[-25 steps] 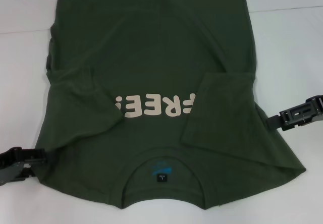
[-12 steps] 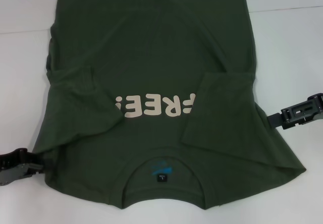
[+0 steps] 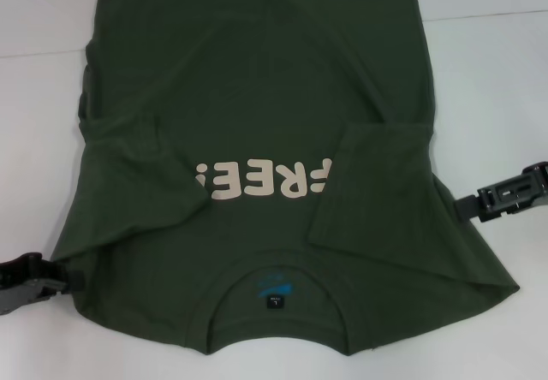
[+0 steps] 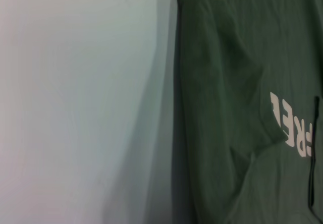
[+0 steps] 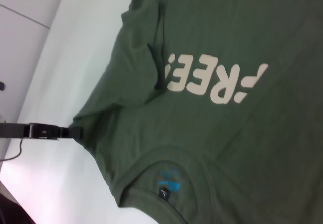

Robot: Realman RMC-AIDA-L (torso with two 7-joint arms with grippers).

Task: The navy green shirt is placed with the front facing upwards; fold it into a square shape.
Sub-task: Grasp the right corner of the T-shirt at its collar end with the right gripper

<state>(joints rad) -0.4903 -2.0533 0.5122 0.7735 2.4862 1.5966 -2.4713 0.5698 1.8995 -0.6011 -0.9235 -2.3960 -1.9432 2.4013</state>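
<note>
A bare white table point(image 3: 479, 80) with nothing homely on it suggests a lab test bench.

a white table point(image 3: 479, 72) is lying under me, a faint seam point(image 3: 488, 14) running across it, light falling evenly.
</note>
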